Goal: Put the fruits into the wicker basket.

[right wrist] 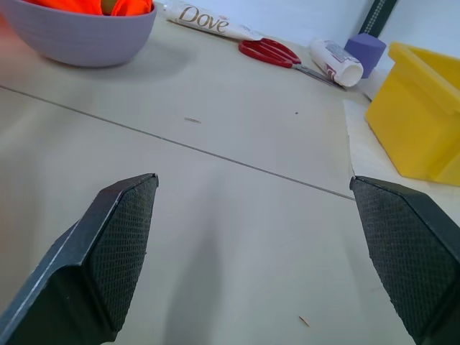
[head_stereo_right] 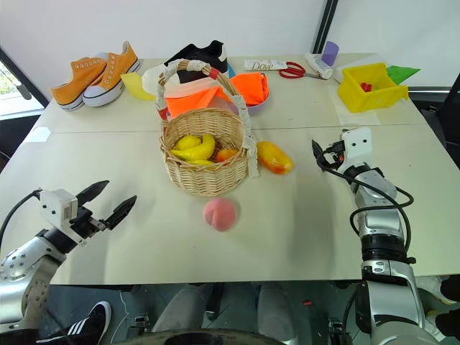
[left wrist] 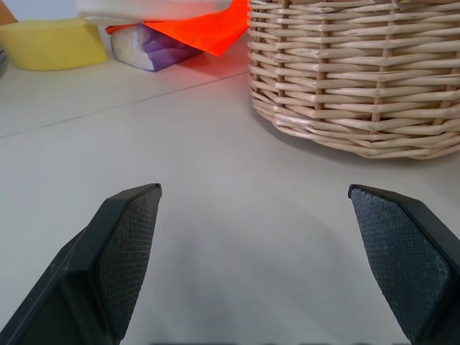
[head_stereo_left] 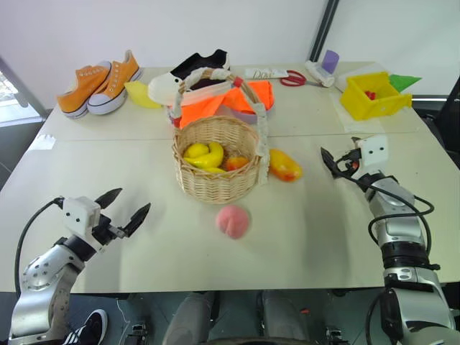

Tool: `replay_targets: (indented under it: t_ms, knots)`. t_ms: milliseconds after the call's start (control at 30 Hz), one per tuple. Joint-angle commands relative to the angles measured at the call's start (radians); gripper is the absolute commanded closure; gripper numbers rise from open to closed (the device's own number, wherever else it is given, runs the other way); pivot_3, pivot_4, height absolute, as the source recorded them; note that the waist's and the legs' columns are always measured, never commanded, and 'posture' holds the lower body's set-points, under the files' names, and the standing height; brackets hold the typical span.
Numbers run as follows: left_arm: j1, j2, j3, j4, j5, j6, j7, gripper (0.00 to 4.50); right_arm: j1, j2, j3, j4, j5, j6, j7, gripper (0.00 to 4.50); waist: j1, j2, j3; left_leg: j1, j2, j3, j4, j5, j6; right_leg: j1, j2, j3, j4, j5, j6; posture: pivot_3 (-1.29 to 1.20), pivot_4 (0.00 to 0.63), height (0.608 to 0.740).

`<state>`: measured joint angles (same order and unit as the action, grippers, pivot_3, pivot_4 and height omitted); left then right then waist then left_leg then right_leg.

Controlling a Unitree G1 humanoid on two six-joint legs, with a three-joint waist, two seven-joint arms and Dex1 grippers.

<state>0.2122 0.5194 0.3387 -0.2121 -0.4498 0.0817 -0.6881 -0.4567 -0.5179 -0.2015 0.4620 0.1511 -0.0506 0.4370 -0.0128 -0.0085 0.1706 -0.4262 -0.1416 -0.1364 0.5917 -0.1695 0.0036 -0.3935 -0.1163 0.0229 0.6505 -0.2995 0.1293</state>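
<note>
Beige table [head_stereo_left: 144,237]: wicker basket [head_stereo_left: 215,169] holding bananas [head_stereo_left: 204,155]; mango [head_stereo_left: 284,164], peach [head_stereo_left: 233,221] outside; left gripper [head_stereo_left: 122,210] and right gripper [head_stereo_left: 331,164] spread wide, empty.

On the table [head_stereo_left: 144,251], bananas [head_stereo_left: 205,155] lie in the basket [head_stereo_left: 214,180], the mango [head_stereo_left: 285,164] just right of it, the peach [head_stereo_left: 233,221] before it, shoes [head_stereo_left: 100,84] behind left.

Woven wicker basket [head_stereo_left: 215,169]; smooth matt table [head_stereo_left: 316,237]
</note>
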Motion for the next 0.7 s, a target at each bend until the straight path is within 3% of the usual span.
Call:
replay_targets:
  t_ms: [33,700]
  knots:
    - [-0.016,-0.008,0.015,-0.014,0.001,-0.033,0.008,0.00,-0.025,0.002,-0.003,-0.020,0.001,-0.022,-0.001,0.04,0.000,0.000,0.000,0.000,0.000,0.000,0.000,0.000,0.000,0.000,0.000,0.000,0.000,0.000,0.000,0.00,0.150,0.740]
    - [-0.105,-0.001,-0.006,0.032,-0.010,-0.016,-0.058,0.00,0.027,0.013,-0.009,-0.124,0.029,0.008,0.004,0.04,0.000,0.000,0.000,0.000,0.000,0.000,0.000,0.000,0.000,0.000,0.000,0.000,0.000,0.001,0.002,0.00,0.150,0.740]
